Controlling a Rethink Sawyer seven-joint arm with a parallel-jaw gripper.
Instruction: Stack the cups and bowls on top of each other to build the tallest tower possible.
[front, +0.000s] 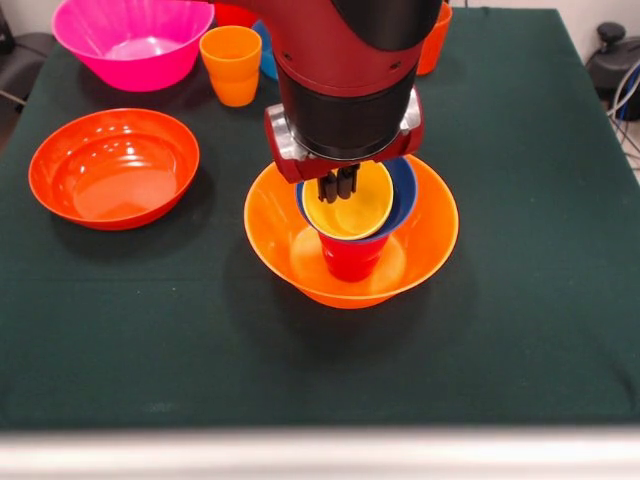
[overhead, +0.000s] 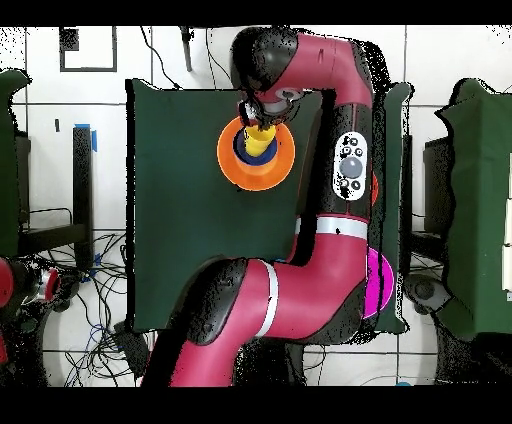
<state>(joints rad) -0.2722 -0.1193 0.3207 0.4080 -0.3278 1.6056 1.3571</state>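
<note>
The tower stands mid-table: a wide yellow-orange bowl (front: 425, 240) as base, a red cup (front: 352, 258) in it, a small dark blue bowl (front: 403, 187) on that cup, and a yellow cup (front: 352, 208) leaning in the blue bowl. My gripper (front: 338, 186) hangs at a slant over the tower. Its dark fingers stand close together at the yellow cup's far rim and look shut on it. The overhead view shows the same stack (overhead: 256, 152) with the gripper (overhead: 250, 125) at the yellow cup (overhead: 259, 141).
A wide shallow orange-red bowl (front: 113, 168) sits at the left. At the back are a big pink bowl (front: 133, 40), an orange cup (front: 231, 65), a light blue bowl (front: 268, 58) partly hidden by the arm, and another orange cup (front: 435, 40).
</note>
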